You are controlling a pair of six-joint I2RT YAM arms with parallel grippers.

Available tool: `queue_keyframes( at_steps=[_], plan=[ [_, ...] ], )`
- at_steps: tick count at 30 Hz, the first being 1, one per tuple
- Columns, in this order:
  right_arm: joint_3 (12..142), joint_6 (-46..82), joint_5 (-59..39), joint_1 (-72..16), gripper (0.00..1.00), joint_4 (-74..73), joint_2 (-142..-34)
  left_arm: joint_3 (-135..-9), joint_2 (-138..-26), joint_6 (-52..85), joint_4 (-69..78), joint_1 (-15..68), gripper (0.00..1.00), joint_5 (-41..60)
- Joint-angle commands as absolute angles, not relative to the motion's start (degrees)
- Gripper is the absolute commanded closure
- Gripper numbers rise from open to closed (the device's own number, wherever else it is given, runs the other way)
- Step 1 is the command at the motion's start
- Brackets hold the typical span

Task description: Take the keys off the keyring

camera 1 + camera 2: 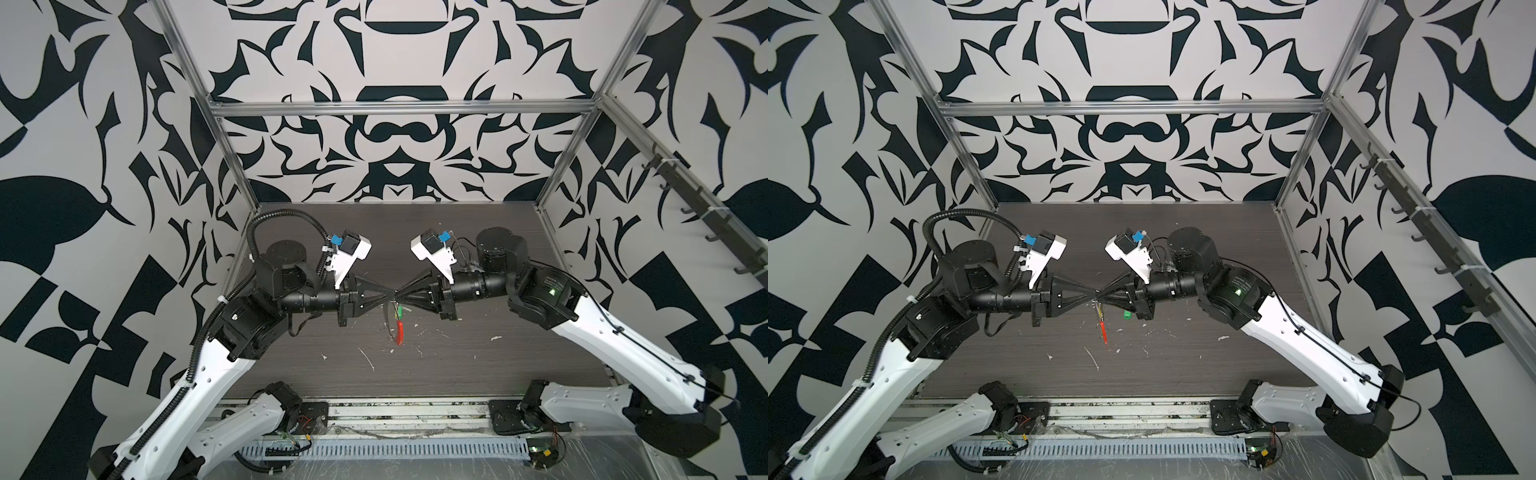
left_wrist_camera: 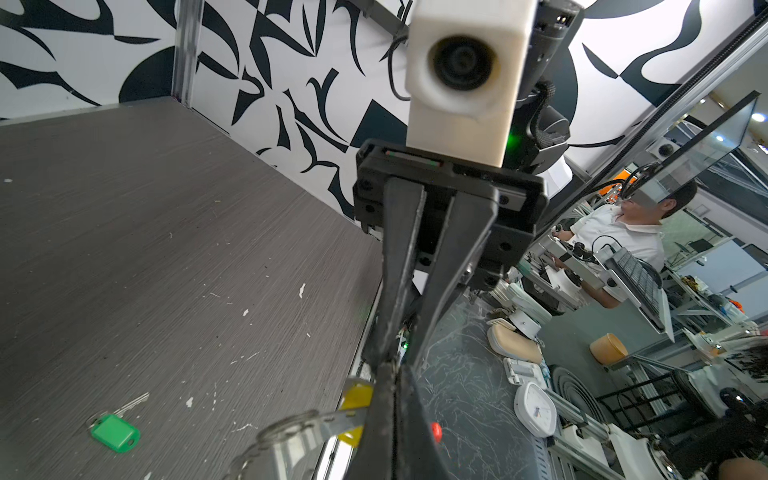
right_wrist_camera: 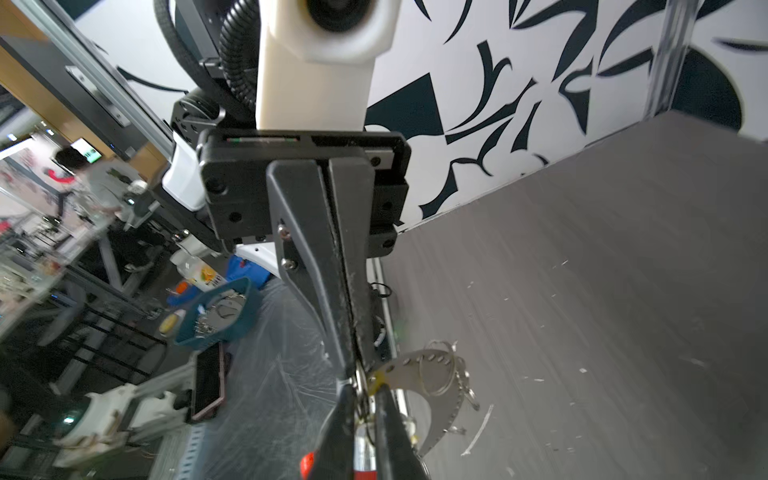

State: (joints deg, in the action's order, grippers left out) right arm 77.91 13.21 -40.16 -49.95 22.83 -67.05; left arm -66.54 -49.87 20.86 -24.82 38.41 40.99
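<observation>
Above counter [image 1: 457, 365]: my left pincer [image 1: 390, 299] is shut beside yellow key [image 2: 356, 398]; can't tell whether right pincer [image 1: 402, 300] grips keyring [image 1: 400, 332]. If it's slack, ring swings and key won't slide off.

Robotics lab: aluminium frame [image 1: 399, 109], patterned backdrop [image 1: 399, 50]

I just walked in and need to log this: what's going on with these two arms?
Both arms meet tip to tip above the table, working keys off the keyring, which hangs below the tips. The left gripper is shut at the keyring's top, beside the yellow key, which is up at the ring and not on the table. The right gripper stands slightly open at the same spot. The green key already lies loose on the table.
</observation>
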Motion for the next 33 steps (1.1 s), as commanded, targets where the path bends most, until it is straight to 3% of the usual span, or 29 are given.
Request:
queue_keyframes(
  at_steps=[1, 6, 19, 33],
  plan=[
    [78.2, 12.92, -37.49, -50.02, 0.73, 16.67, -64.9, -63.43, -47.79, 23.39, -16.78, 38.58, 1.0, 38.45],
    [73.72, 13.17, -34.45, -50.12, 0.62, 11.24, -61.01, -59.35, -44.9, 25.04, -9.04, 38.58, 1.0, 36.97],
    [65.88, 9.34, -28.21, -50.41, 0.58, 7.53, -57.12, -56.31, -43.86, 27.85, -2.02, 38.58, 1.0, 39.44],
    [67.37, 6.02, -25.44, -54.48, 0.54, 5.68, -59.67, -55.54, -45.09, 29.42, -0.17, 38.57, 1.0, 41.13]
  ],
)
